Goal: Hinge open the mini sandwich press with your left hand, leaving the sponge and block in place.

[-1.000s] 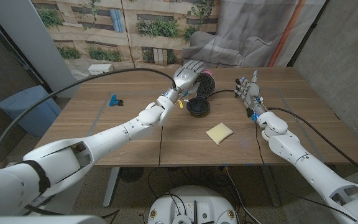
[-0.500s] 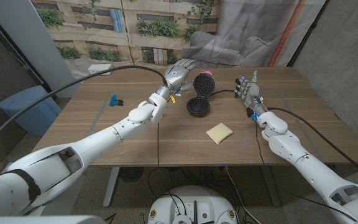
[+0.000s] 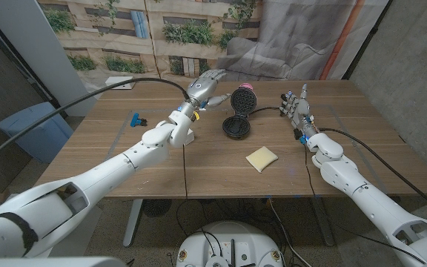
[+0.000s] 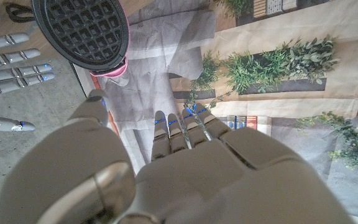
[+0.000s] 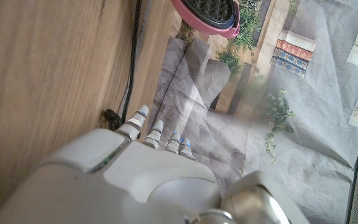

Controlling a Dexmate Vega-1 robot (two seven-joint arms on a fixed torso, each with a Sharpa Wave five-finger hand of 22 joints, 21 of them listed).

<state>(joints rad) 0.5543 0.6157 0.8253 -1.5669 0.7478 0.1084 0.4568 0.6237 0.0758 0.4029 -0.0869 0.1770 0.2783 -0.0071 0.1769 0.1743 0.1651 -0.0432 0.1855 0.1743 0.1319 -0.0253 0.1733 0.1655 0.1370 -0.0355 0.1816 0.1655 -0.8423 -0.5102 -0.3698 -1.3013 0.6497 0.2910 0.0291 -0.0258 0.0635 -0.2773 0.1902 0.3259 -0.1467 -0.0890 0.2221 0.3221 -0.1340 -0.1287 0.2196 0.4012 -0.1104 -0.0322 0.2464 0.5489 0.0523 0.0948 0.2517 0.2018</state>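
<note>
On the table, head view:
Press [image 3: 238, 113]: mid-table, hinged open; pink lid upright, dark waffle plate facing up.
Left hand [image 3: 203, 87]: raised just beside the lid, fingers spread, holding nothing.
Right hand [image 3: 296, 106]: upright near the far right edge, fingers apart, empty.
Sponge [image 3: 262, 157]: yellow, lying nearer than the press.
Block [image 3: 136, 119]: blue, small, shape hard to make out.

Left wrist view:
Press lid [image 4: 82, 31]: waffle grid clear, cut off at the frame edge.
Left hand [image 4: 160, 174]: palm side of hand, blurred, fingers extended.

Right wrist view:
Press [image 5: 209, 14]: pink rim, partly cut off.
Right hand [image 5: 135, 180]: blurred; fingertips straight, beside a black cable [image 5: 132, 56].
</note>
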